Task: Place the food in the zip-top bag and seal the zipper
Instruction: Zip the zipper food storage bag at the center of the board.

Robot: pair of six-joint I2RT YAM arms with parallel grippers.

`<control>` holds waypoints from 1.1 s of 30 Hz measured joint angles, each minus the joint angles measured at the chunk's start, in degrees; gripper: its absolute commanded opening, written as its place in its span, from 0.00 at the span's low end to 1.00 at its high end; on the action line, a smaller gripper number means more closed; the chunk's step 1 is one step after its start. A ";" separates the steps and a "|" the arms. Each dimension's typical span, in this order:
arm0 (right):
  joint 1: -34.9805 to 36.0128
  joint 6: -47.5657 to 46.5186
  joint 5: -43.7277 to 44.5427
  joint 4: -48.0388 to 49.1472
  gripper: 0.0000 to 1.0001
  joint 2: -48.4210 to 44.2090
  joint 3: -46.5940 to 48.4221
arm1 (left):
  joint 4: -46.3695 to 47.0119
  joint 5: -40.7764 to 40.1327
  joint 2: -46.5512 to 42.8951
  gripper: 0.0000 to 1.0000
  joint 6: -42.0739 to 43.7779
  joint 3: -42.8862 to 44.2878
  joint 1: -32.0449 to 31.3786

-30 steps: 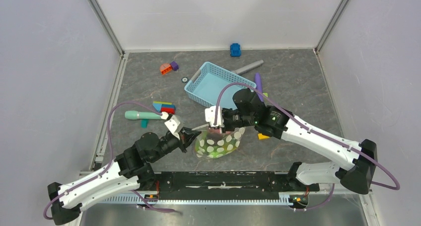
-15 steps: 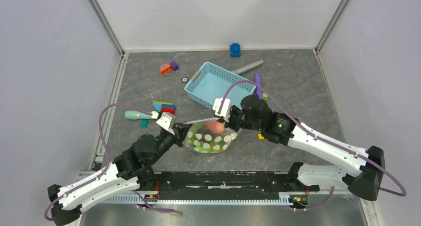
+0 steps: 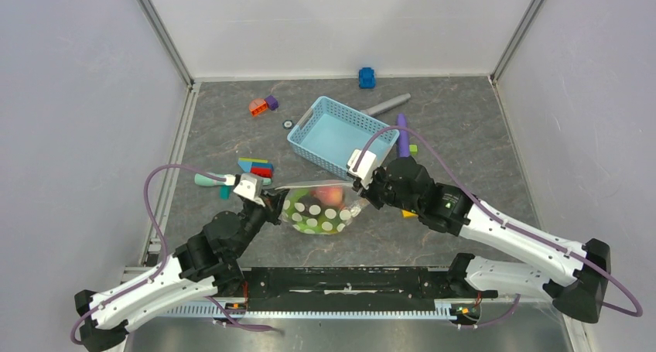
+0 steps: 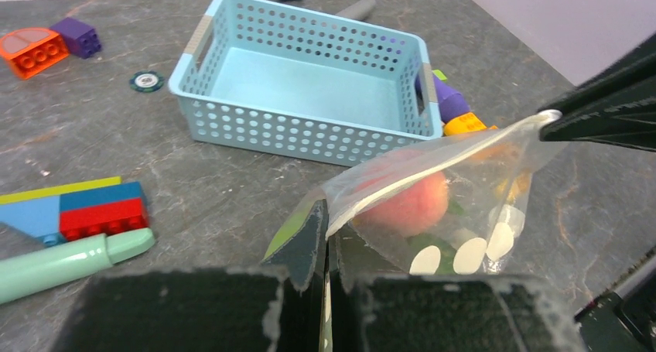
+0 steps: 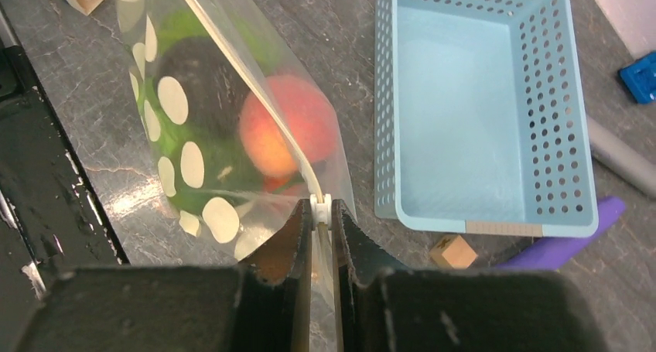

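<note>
— From above, where was the bag?
— The bag [image 3: 319, 213] was stretched between the two arms' grips near the front of the desk [image 3: 464, 120], just this side of the basket [image 3: 313, 152]. The left fingers [image 3: 277, 205] were clamped on one top corner and the right fingers [image 3: 362, 191] on the other. The food [image 3: 331, 194] was inside, pink and green showing through the dots.

— And the left wrist camera?
— Those fingers were shut tight on the corner, with the zipper [image 4: 433, 155] running taut across to the other grip. A pink fruit [image 4: 410, 205] sat right under that edge. I couldn't tell whether the zipper was pressed shut along its whole length.

— The right wrist camera?
— Much the same. The fingers were pinched together on the end of the zipper, with the bag hanging off it and the basket beside. I couldn't tell whether the bag's bottom touched the desk.

— What worried you?
— The pull, I'd say. With much more tension, a slick corner could slip out of one grip. The bag would swing down, and any gap in the zipper would let the food spill. The pink fruit crowding the mouth could also keep the zipper from closing.
</note>
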 measured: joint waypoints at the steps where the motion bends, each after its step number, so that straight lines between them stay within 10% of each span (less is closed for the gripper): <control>1: 0.00 0.28 0.59 -0.37 0.00 -0.20 -0.09 | -0.26 -0.81 -0.02 0.02 -0.26 0.00 0.02; 24: -0.07 7.13 7.69 -7.21 0.02 -4.85 -3.02 | -2.25 -9.33 0.37 0.02 -3.34 0.00 -0.11; 26: -0.15 6.88 7.52 -7.04 0.16 -5.03 -3.50 | -2.21 -8.46 0.57 0.02 -3.30 0.00 -0.09; 31: -0.57 4.35 5.95 -6.86 0.87 -5.07 -5.33 | -1.68 -4.52 0.63 0.02 -3.19 0.00 0.02; 33: -0.66 2.64 4.07 -6.05 0.98 -5.07 -5.90 | -1.44 -2.80 0.61 0.02 -2.99 0.00 0.09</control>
